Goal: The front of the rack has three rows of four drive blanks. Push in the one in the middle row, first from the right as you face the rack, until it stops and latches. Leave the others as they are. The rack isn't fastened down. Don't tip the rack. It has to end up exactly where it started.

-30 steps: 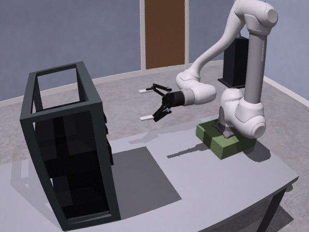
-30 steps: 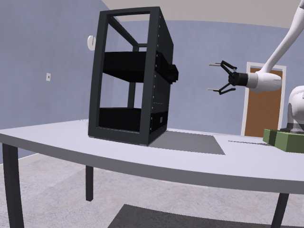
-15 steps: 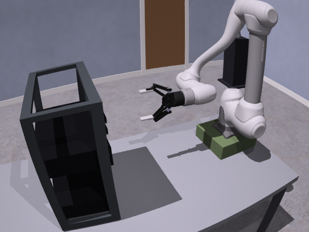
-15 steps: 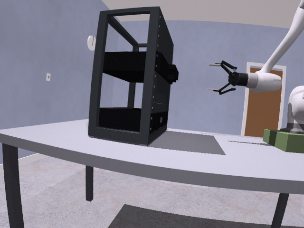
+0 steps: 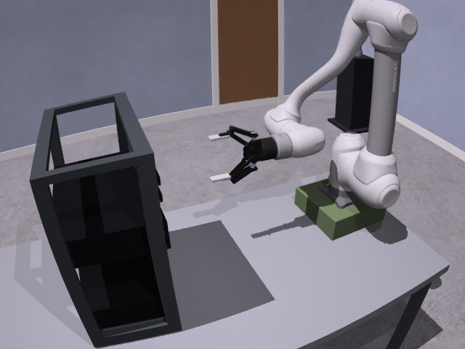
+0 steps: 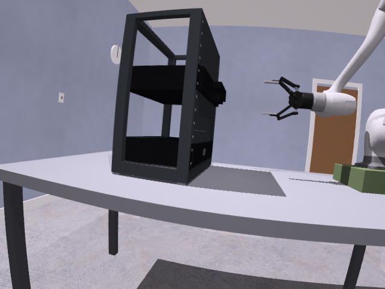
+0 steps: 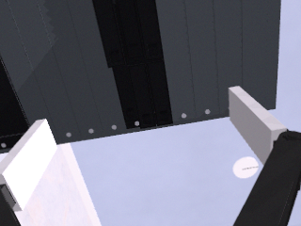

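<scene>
The dark rack (image 5: 101, 214) stands upright on the grey table (image 5: 262, 262), its front face turned toward the arm. The drive blanks (image 6: 214, 90) jut out black from the front face. They show as dark strips in the wrist view (image 7: 138, 71); I cannot tell single blanks apart. My gripper (image 5: 221, 156) is open and empty. It hangs in the air well away from the rack front, at about the height of the jutting blanks, and it also shows in the exterior view (image 6: 269, 97). Its two pale finger pads frame the wrist view (image 7: 141, 151).
The arm's green base block (image 5: 338, 214) sits at the table's right side. A black cabinet (image 5: 354, 94) stands on the floor behind the arm. A brown door (image 5: 248, 49) is in the back wall. The rack's shadow (image 5: 213, 270) lies on the table.
</scene>
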Available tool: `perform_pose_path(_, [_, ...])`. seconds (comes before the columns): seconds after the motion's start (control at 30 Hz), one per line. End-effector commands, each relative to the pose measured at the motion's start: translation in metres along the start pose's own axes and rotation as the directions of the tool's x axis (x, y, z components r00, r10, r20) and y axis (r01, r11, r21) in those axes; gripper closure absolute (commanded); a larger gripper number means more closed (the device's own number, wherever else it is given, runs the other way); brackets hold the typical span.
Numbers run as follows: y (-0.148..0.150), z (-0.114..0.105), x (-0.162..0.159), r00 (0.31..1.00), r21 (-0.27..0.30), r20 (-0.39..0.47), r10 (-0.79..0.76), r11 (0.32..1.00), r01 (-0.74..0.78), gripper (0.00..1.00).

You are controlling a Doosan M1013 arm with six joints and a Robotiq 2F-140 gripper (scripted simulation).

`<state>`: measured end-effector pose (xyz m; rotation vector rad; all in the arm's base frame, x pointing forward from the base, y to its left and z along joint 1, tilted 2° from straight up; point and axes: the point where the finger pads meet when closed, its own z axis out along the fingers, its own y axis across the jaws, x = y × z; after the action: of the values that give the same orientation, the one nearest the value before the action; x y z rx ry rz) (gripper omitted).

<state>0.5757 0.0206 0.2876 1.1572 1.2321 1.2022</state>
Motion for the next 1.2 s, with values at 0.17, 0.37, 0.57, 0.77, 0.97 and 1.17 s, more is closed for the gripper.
perform_pose_path(0.17, [-0.007, 0.033, -0.005, 1.0, -0.001, -0.001, 0.001, 1.0, -0.001, 0.0])
perform_pose_path(0.37, [-0.012, 0.052, -0.008, 1.0, -0.001, -0.001, 0.001, 1.0, -0.001, 0.0])
perform_pose_path(0.57, [-0.014, 0.059, -0.01, 1.0, -0.001, -0.001, 0.001, 1.0, -0.001, 0.0])
perform_pose_path(0.77, [-0.014, 0.059, -0.01, 1.0, -0.001, -0.001, 0.001, 1.0, -0.001, 0.0])
perform_pose_path(0.97, [-0.014, 0.059, -0.01, 1.0, -0.001, -0.001, 0.001, 1.0, -0.001, 0.0])
perform_pose_path(1.17, [-0.014, 0.059, -0.01, 1.0, -0.001, -0.001, 0.001, 1.0, -0.001, 0.0])
